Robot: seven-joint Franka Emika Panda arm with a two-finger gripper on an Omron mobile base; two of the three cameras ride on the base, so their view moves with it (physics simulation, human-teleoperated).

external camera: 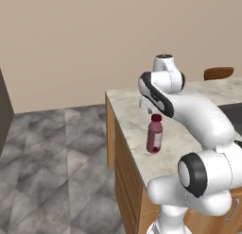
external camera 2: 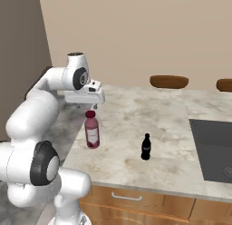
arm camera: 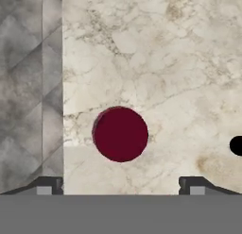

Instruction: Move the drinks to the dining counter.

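In the left base view, grey patterned floor tiles (external camera: 52, 157) are seen at the left, and past them the wooden side and the beige veined top of the dining counter (external camera: 130, 110). The dark-red juice bottle (external camera: 154, 133) is stood upright on that top, near its left edge, with the gripper (external camera: 152, 109) hung directly above the red cap — not touching it. A brown round stool (external camera: 218, 73) is seen at the counter's far side.

In the right base view, the white arm is reached in from the left, and the gripper (external camera 2: 93, 104) is held just over the juice bottle (external camera 2: 92, 129). To the right of it, well apart, the slim black cola bottle (external camera 2: 146, 147) is stood upright on the same top (external camera 2: 136, 119). Further right the dark sink (external camera 2: 213, 147) is set into the marble, and two stools (external camera 2: 168, 81) are seen behind.

In the hand view, the floor (arm camera: 28, 87) lies at the left and the marble (arm camera: 156, 63) at the right. The bottle's cap (arm camera: 120, 134) is seen from above between the two fingertips (arm camera: 45, 186) — the jaws are spread wide, with nothing gripped. The cola bottle's top (arm camera: 237, 146) is cut by the right edge.
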